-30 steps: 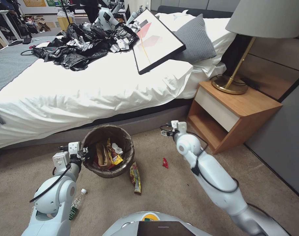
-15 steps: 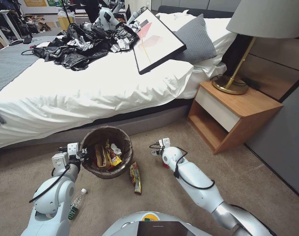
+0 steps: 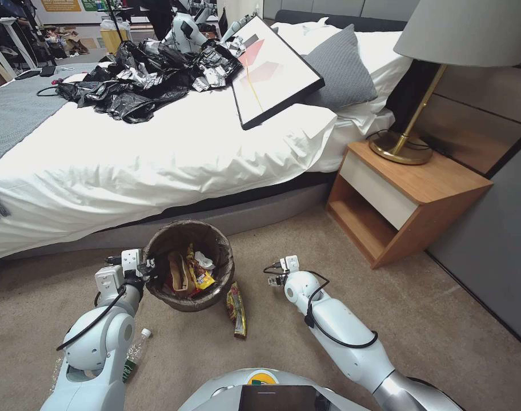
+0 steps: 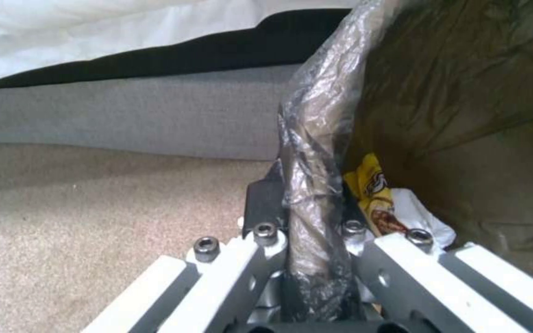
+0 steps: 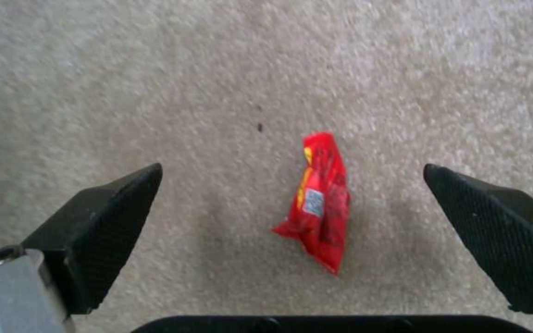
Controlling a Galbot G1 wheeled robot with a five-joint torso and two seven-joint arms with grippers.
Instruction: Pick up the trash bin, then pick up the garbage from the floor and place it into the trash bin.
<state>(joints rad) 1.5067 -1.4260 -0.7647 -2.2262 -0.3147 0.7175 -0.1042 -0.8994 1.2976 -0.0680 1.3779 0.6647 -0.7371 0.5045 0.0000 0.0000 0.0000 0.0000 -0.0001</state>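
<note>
A: Where is the trash bin at this moment?

B: It is on the carpet, just in front of the bed, and it looks tilted toward the robot. The left gripper holds it at the rim. In the left wrist view the jaws are closed on the bag-covered rim, 1 finger outside and the other inside the bin.

A: What is inside the bin?

B: A yellow snack wrapper, a tan paper bag and some white scrap.

A: And the right gripper?

B: It hangs low over the carpet, to the right of the bin. Its jaws are wide open, and a small red wrapper lies on the carpet between the 2 black fingertips. The fingertips do not touch it.

A: Is other garbage on the floor?

B: Yes. A long yellow-red snack packet lies just beside the bin, on its right side. A clear plastic bottle with a green label lies beside the left arm, near the robot.
</note>
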